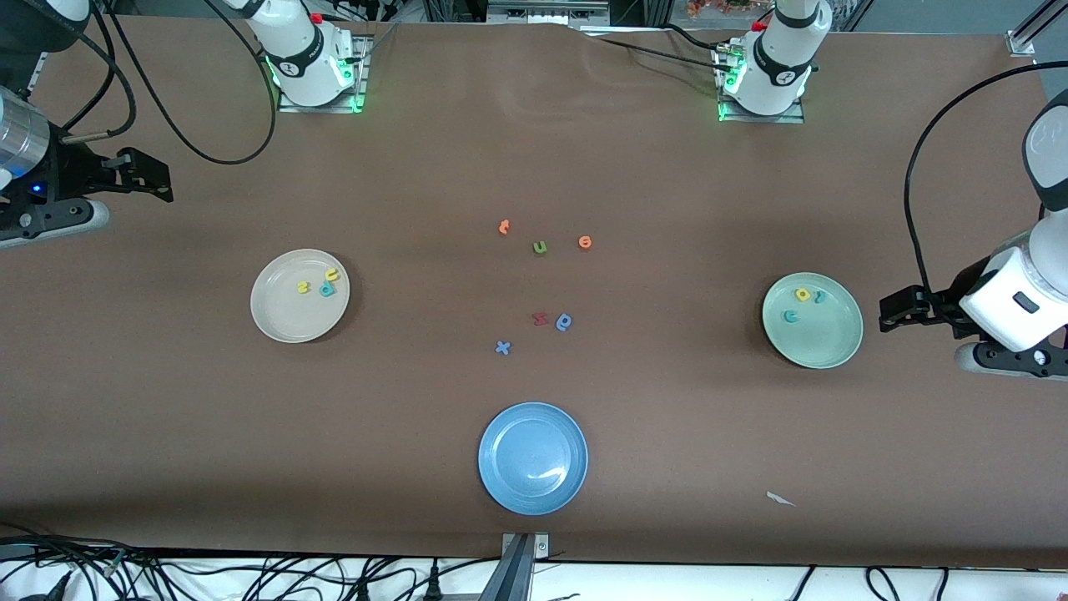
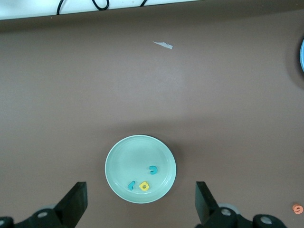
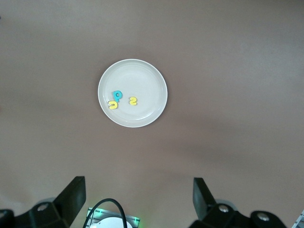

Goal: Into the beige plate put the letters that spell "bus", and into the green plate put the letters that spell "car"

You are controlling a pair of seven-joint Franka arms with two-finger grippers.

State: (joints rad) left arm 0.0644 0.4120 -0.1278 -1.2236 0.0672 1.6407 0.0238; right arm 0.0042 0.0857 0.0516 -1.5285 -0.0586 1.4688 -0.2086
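I see my left gripper [image 2: 138, 202] with its two fingers spread wide and holding nothing. It waits in the air at the left arm's end of the table, just beside the green plate [image 1: 834, 346]. My right gripper [image 3: 137, 199] has also its two fingers spread and empty, and it waits up at the right arm's end of the table, well apart from the beige plate [image 1: 284, 321].

In the green plate I count three small letters: one yellow a [image 1: 803, 294], one teal r [image 1: 821, 296] and one teal c [image 1: 789, 315]. The a and the r lie close together, and the c lies a little apart from them, nearer to the front camera.

In the beige plate I count also three letters: one yellow s [image 1: 303, 287], one yellow u [image 1: 332, 274] and one teal b [image 1: 327, 289]. The u and the b touch each other; the s lies just beside them.

Between the two plates, on the brown table [image 1: 667, 434], I count six loose letters: two orange letters [image 1: 504, 226], one green u [image 1: 540, 247], one red letter [image 1: 540, 318], one blue looped letter [image 1: 565, 321] and one blue x [image 1: 502, 347].

There is one blue plate [image 1: 501, 484], with nothing in it, nearer to the front camera than all the letters. One small white scrap [image 1: 780, 498] lies on the table, nearer to the front camera than the green plate.
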